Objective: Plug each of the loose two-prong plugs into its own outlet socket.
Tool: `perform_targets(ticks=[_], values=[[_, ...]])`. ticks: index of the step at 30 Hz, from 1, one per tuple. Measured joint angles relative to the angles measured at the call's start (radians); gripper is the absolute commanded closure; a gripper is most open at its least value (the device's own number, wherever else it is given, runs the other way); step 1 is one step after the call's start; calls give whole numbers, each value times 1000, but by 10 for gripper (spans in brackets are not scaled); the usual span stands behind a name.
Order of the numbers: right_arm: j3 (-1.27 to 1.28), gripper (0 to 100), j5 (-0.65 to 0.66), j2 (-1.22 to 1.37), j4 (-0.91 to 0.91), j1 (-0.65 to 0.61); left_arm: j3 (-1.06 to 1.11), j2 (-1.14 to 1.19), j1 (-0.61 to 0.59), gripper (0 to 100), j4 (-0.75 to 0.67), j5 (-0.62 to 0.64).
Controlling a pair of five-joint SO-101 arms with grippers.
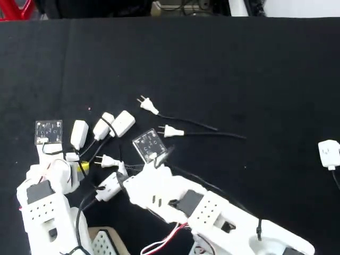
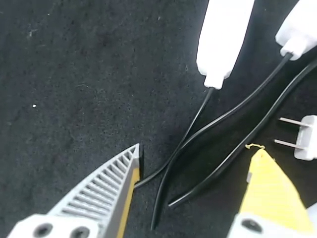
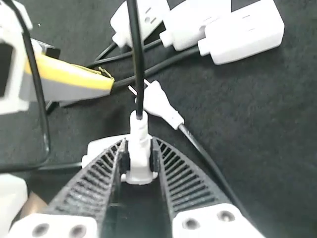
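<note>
Three white rectangular outlet sockets (image 1: 103, 126) on black cords lie side by side on the left half of the black cloth-covered bench (image 1: 223, 69), and a fourth white socket (image 1: 329, 153) sits at its right edge. My right tool (image 3: 139, 144) is clamped shut on a white plastic plug body (image 3: 139, 171). Its black cord (image 3: 134, 54) runs out from between the ribbed fingers, and its prongs are hidden from me. I hold it near the bench's front edge, left of middle. My left tool (image 2: 197, 151) is spread wide over loose cords, its grey finger (image 2: 109, 193) and yellow finger (image 2: 270, 193) gripping nothing. Just beside the yellow finger lies a loose white two-prong plug (image 2: 304, 136). A second white two-prong plug (image 1: 147, 104) lies near the bench's middle, with a third plug (image 1: 171, 130) just in front of it, both unplugged.
</note>
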Motion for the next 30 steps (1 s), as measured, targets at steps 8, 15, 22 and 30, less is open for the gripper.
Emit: perform_targets(ticks=[8,15,22,30], values=[[117,987,-3,0,-239,-2,0,0,0,661,0,0],[160,987,-3,0,-319,-58,0,0,0,661,0,0],[163,987,3,0,-324,-60,0,0,0,661,0,0],[167,987,37,0,-336,5,0,0,0,661,0,0]])
